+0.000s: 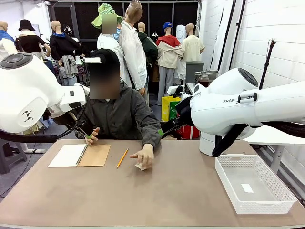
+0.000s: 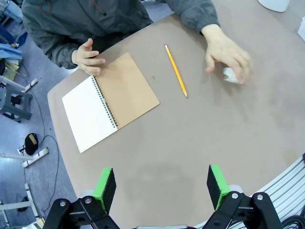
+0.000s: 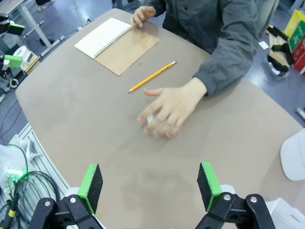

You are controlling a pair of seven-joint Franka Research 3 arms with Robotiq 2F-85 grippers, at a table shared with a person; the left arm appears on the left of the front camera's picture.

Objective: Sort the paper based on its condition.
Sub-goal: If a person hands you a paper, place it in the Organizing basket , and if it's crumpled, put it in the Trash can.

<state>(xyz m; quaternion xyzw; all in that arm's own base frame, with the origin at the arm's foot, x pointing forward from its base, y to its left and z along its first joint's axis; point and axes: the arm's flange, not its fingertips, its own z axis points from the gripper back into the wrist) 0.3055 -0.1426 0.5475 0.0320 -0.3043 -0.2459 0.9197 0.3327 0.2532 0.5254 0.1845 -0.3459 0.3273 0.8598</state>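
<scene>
Brown tabletop (image 1: 167, 195), seen from the robot's side, with a person seated at 12 o'clock.

Toward 9 o'clock, the left end effector (image 2: 161, 187) hangs above bare tabletop. Its green pads are spread wide and have hold of nothing.

At 10 o'clock the notebook (image 1: 79, 155) lies open and flat. Its white page is on the left, its tan cover on the right, and the spiral runs between them. One hand (image 1: 91, 136) of the person rests at the notebook's far edge.

Just to 3 o'clock of the notebook, and apart from it, lies the yellow pencil (image 1: 122, 158), set at a slant.

Near the middle of the tabletop, just beside the pencil, the other hand (image 1: 144, 157) lies palm down with its fingers spread. The paper (image 1: 140, 166), a small crumpled white wad, sits on the tabletop under those fingers and is partly covered by them.

At 4 o'clock stands the white basket (image 1: 228, 191), well apart from the paper, with a small white slip (image 1: 247, 188) on its floor.

The right end effector (image 3: 149, 185) hangs above the tabletop with its pads fully apart and nothing between them. The covered wad lies at its 12 o'clock.
</scene>
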